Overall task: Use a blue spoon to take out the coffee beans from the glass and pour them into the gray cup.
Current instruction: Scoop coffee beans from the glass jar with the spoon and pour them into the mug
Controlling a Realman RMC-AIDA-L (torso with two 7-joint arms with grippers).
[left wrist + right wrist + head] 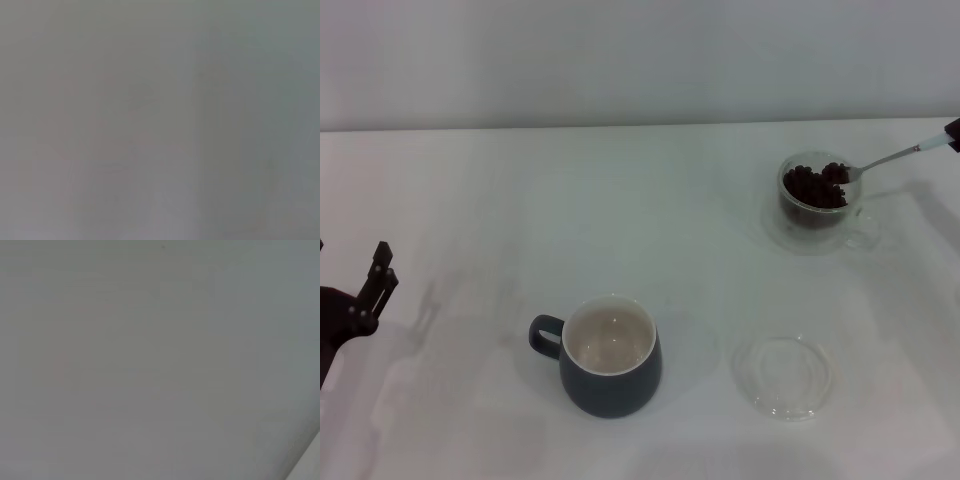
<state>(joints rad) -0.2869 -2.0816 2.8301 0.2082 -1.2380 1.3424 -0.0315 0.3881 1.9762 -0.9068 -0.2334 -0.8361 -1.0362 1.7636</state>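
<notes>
While the blue spoon [890,158] reached in from the far right edge of the head view, its metal bowl sat at the top of the heap of coffee beans [815,186] in the glass [817,203], with a few dark beans resting on it. Its stem sloped up and away toward the pale handle end, which met a small dark piece of the right gripper [953,130] at the very border of the picture. I judged that slant sensible: held from outside and above, the spoon could dip into the small glass without the arm crowding it. So little of that gripper showed that I could not tell how it gripped, though the spoon hanging in the air argued it was carried there. The right wrist camera showed only a blank pale surface.

Nearer the robot and well apart from the glass stood the gray cup [610,358], its cream inside bare of beans, handle turned toward the robot's left. I took the first scoop as not yet delivered. A flat clear saucer [782,375] lay to the cup's right, in front of the glass.

Off at the left edge the left gripper [375,285] hung low over the white table [570,220], fingers apart and touching nothing, evidently parked out of the way.
</notes>
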